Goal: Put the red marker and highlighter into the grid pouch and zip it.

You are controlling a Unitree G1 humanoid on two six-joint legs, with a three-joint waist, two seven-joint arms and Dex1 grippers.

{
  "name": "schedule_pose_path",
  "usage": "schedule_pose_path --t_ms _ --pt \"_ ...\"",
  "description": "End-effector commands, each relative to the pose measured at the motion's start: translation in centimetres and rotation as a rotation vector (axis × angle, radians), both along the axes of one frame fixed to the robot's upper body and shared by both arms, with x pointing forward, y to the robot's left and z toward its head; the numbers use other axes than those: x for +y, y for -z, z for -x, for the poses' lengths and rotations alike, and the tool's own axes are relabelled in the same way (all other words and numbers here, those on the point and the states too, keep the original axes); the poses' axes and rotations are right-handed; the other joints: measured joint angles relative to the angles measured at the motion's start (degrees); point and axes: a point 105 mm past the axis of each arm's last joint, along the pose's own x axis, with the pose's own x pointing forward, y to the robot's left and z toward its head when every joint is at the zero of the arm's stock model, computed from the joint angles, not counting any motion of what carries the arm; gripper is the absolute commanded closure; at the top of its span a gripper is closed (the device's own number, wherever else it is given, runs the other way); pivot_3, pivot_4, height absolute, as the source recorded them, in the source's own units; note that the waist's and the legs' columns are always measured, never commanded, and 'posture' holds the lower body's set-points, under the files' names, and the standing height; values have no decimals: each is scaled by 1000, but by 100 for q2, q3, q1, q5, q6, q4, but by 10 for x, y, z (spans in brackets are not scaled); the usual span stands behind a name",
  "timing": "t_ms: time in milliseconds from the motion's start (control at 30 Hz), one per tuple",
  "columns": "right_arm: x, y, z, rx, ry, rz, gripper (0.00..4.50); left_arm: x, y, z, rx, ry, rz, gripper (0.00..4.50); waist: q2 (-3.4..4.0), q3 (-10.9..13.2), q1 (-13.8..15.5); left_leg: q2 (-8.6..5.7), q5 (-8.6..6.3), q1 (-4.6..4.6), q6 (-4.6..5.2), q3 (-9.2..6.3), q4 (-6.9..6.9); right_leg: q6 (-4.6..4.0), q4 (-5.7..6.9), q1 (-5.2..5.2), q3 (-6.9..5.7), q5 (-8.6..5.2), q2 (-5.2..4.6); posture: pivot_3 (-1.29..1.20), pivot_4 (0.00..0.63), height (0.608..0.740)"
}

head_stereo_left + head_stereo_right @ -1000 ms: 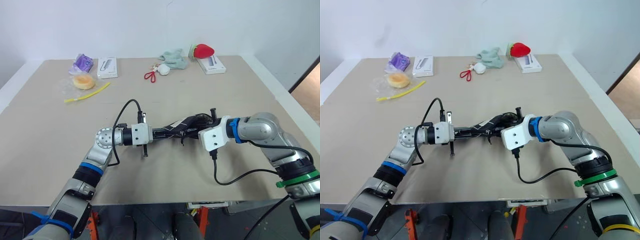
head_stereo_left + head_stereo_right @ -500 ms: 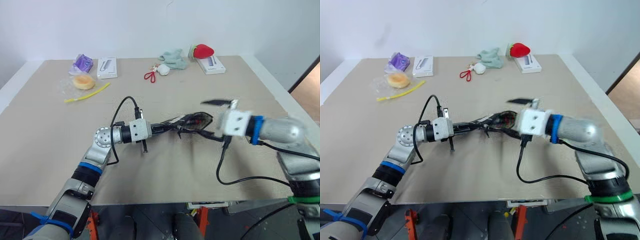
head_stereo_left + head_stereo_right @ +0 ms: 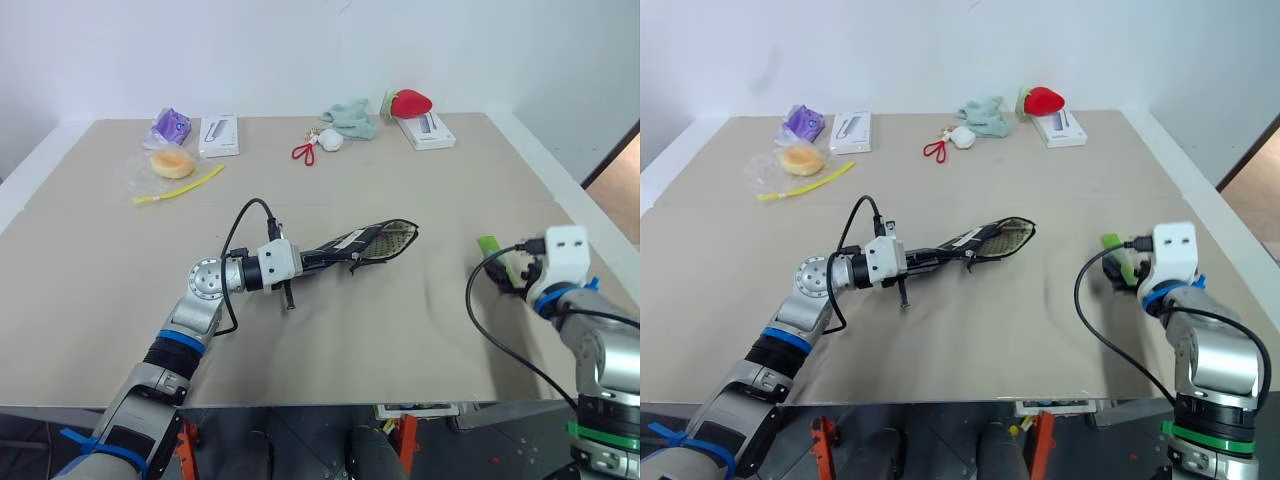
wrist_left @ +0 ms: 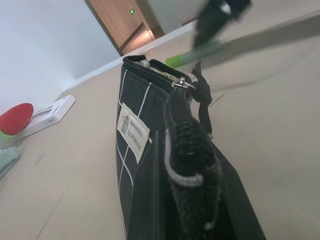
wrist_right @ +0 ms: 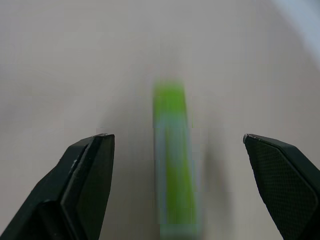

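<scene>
Highlighter (image 5: 172,160) lies on the table (image 3: 400,330) between your right pincer's (image 5: 180,190) wide-spread fingers. Your left pincer (image 3: 312,262) clamps the grid pouch (image 3: 365,243), mouth open. Close off-centre and you'll flick it away.

Along the far edge of my worktop (image 3: 330,330), I take the red strawberry plush (image 3: 408,103) as my mark. Just beside it, toward me, lies a flat white box (image 3: 428,130). To its left sits a crumpled pale green cloth (image 3: 349,118), then a small white ball (image 3: 330,140) with a red loop-handled item (image 3: 302,153). Well left of those: a second white box (image 3: 218,134), a purple packet (image 3: 169,126), a round orange bun in clear wrap (image 3: 171,163), and a thin yellow strip (image 3: 178,185).
</scene>
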Motion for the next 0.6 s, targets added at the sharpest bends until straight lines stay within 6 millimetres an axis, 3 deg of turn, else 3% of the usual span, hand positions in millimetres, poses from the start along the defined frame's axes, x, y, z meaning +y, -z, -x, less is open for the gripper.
schedule_pose_path --t_ms 33,67,167,333,400,467,500,533,600 --pt "-15 3 2 22 57 -20 53 0 -16 1 -50 14 27 4500 0 0 0 0 0 0 0 1 1 1 0 0 0 0 0 0 150 740" --pt "-19 9 3 45 71 -28 53 0 -16 1 -51 14 27 4500 0 -1 -1 0 0 2 0 1 1 1 0 1 0 1 0 0 150 740" --pt "-27 14 3 62 92 -25 877 0 -17 2 -55 14 29 4500 -1 -2 1 0 3 6 4 0 5 3 0 9 0 3 1 0 150 740" --pt "-32 0 -2 33 63 38 3463 1 -18 2 -61 10 32 4500 -1 -1 13 -1 8 -3 11 0 13 5 -1 16 1 4 1 0 150 740" --pt "-31 -11 -5 0 33 74 3480 2 -19 1 -62 9 33 4500 -1 -1 9 -1 8 -6 11 2 12 6 -2 14 3 4 1 0 150 740" --pt "-22 -54 -14 -146 -96 192 3480 2 -19 1 -62 7 36 4500 10 5 3 -1 8 -6 11 3 8 7 -3 11 4 3 1 0 150 740" --pt "-4 -81 -16 -241 -244 328 3480 2 -20 1 -62 7 37 4500 25 10 -1 -1 7 -8 11 6 8 8 -3 7 6 3 1 0 150 740" --pt "9 -95 -16 -291 -351 425 3480 2 -20 1 -61 7 38 4500 51 20 -21 -1 8 -11 11 12 8 10 -4 3 11 4 0 0 150 740" --pt "41 -107 -7 -337 -599 552 3480 2 -19 0 -59 8 38 4500 57 20 -55 -1 7 -3 12 32 3 22 -4 0 26 1 0 0 150 740"
